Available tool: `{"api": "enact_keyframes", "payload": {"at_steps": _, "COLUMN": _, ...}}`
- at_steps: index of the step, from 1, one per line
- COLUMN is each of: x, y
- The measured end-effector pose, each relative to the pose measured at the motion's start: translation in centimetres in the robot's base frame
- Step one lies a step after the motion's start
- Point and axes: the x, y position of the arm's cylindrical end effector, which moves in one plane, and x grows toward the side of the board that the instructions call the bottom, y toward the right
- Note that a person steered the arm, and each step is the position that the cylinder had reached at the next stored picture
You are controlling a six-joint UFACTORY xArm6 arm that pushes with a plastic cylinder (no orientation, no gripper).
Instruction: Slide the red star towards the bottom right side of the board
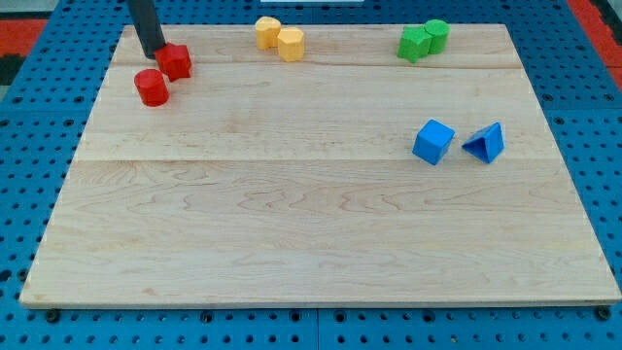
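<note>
Looking across the wooden board (321,243), you are seeing a red cylinder (152,87) sitting near its upper left corner. Along the top edge, two yellow blocks are resting in contact with each other: a rounded one (267,32) and a hexagonal one (291,44) just to its right. Farther right along that edge, a green block (415,43) and a green cylinder (436,36) are touching. At the frame's right of centre, a blue cube (433,142) is lying just beside a blue triangular block (485,143). A blue perforated surface (29,117) is surrounding the board.
</note>
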Motion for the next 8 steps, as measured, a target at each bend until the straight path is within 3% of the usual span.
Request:
{"api": "enact_keyframes", "payload": {"at_steps": 1, "x": 0.0, "y": 0.8}}
{"api": "enact_keyframes", "payload": {"at_steps": 3, "x": 6.2, "y": 9.4}}
{"api": "enact_keyframes", "payload": {"at_steps": 4, "x": 4.5, "y": 9.2}}
{"api": "enact_keyframes", "payload": {"at_steps": 6, "x": 19.1, "y": 21.7}}
{"api": "enact_keyframes", "payload": {"at_steps": 7, "x": 24.2, "y": 27.3}}
{"api": "enact_keyframes", "payload": {"at_steps": 8, "x": 25.3, "y": 24.4}}
